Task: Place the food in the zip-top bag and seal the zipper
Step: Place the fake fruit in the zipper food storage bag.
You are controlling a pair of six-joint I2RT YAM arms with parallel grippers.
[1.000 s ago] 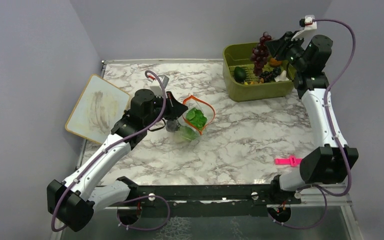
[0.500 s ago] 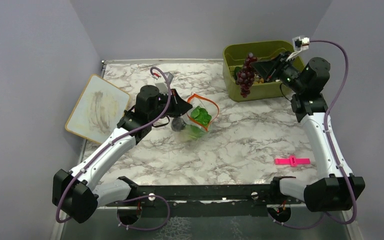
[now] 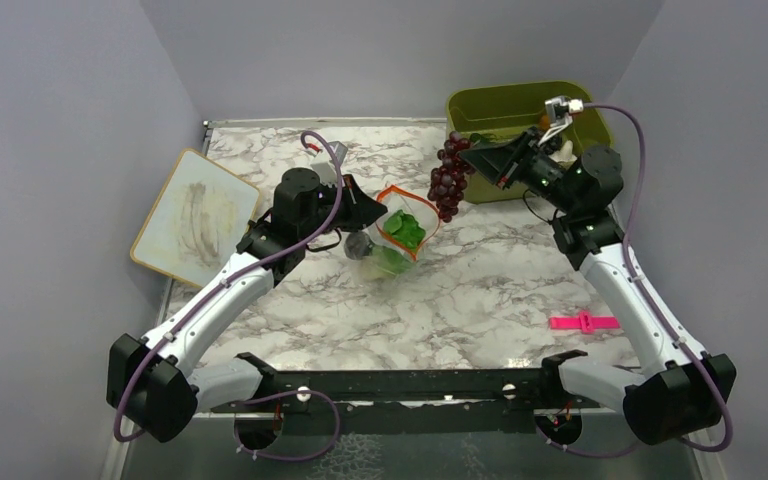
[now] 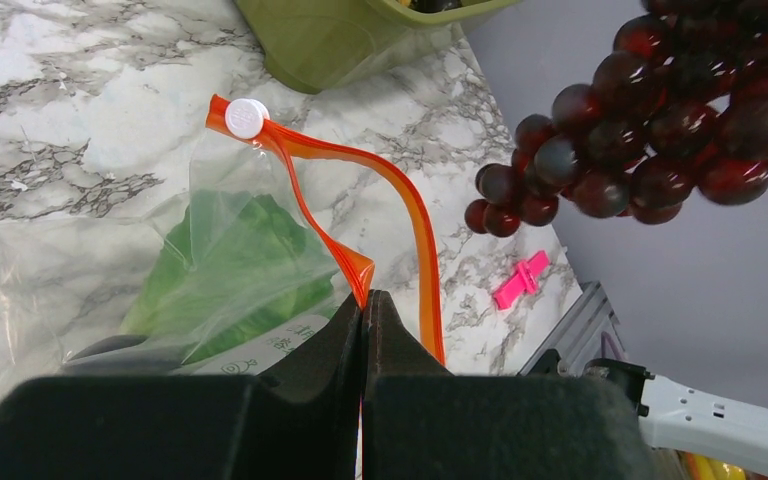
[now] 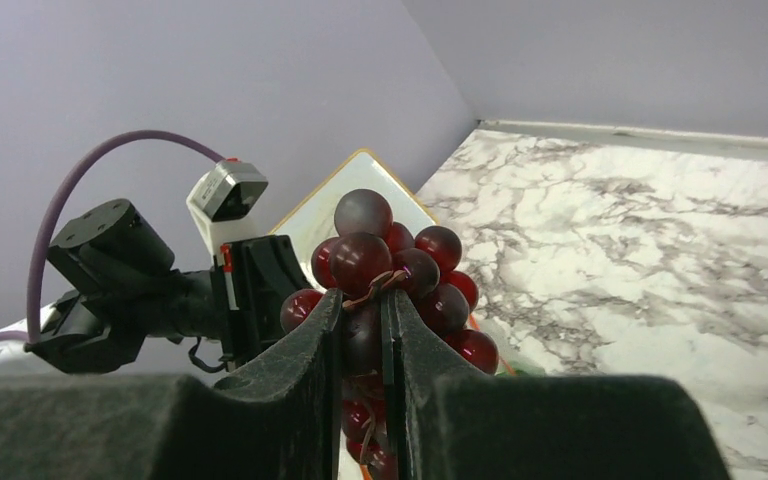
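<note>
Grapes (image 3: 448,180) have left the bin (image 3: 505,100) at the bench's far right corner; my right gripper (image 5: 360,312), clamped on them, now hangs them beside the zip-top bag (image 3: 400,235) mid-bench; left gripper (image 4: 363,312) pinches its zipper (image 4: 400,190), mouth open; I judge the drop comes next.

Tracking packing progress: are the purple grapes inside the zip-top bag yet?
No, the grapes hang in the air from the right gripper, outside and to one side of the zip-top bag.
</note>
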